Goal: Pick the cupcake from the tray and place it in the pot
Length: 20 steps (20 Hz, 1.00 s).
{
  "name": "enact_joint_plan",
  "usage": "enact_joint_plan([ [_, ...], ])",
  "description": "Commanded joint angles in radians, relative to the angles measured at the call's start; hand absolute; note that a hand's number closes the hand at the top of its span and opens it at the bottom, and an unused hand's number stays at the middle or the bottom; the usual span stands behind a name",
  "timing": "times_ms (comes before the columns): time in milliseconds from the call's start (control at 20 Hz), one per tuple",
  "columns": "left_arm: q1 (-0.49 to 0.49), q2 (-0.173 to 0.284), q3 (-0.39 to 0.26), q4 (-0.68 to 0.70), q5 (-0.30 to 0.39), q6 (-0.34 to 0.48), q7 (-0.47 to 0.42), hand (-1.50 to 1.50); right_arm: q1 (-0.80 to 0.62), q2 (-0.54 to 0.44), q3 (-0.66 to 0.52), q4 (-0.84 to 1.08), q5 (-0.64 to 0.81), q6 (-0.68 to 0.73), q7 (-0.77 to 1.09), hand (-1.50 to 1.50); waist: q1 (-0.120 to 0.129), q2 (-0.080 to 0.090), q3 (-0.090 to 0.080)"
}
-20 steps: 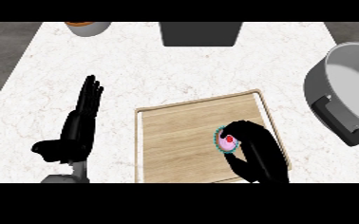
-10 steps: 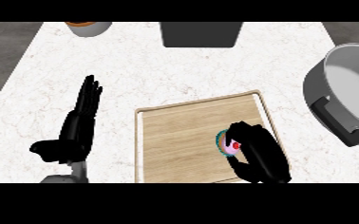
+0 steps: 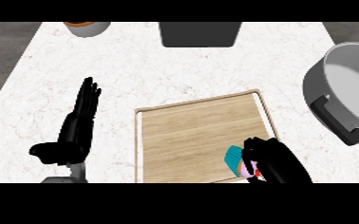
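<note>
The pot (image 3: 335, 92) stood at the right edge of the counter (image 3: 133, 71) with nothing visible inside, and the wooden tray (image 3: 196, 133) lay at the front edge, so the carrying and placing were still to do. At the tray's front right corner the right hand (image 3: 275, 163) had its fingers curled round the cupcake (image 3: 238, 163), seemingly not yet lifted, while the left hand (image 3: 76, 126) rested open near the front left. No brand, label or writing showed on anything.
</note>
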Motion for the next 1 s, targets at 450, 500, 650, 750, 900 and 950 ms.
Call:
enact_joint_plan([
  [450,0.022,-0.046,-0.043,-0.035,-0.053,0.039,0.015,0.00,0.177,-0.009,-0.106,-0.513,-0.015,-0.015,0.117,1.50,-0.006,0.004,0.003],
  [500,-0.029,0.017,0.031,-0.031,0.011,-0.018,0.059,0.00,0.149,-0.010,-0.154,-0.509,-0.034,-0.010,0.126,1.50,-0.004,0.005,0.003],
  [650,0.036,-0.043,-0.024,0.015,-0.044,0.018,-0.033,0.00,0.181,-0.038,-0.284,-0.556,-0.127,0.011,0.122,1.50,-0.007,0.005,0.003],
  [750,-0.026,-0.053,-0.013,0.068,-0.050,0.023,-0.034,0.00,0.136,-0.012,-0.324,-0.487,-0.137,-0.017,0.119,1.50,-0.004,0.006,0.003],
  [900,0.018,-0.042,-0.010,-0.001,-0.033,0.002,-0.016,0.00,0.019,-0.021,-0.404,-0.445,-0.184,0.073,0.175,1.50,0.004,0.006,0.003],
  [950,0.024,-0.030,0.004,0.021,-0.021,-0.015,-0.039,0.00,-0.023,-0.062,-0.498,-0.445,-0.257,0.113,0.184,1.50,0.005,0.007,0.003],
])
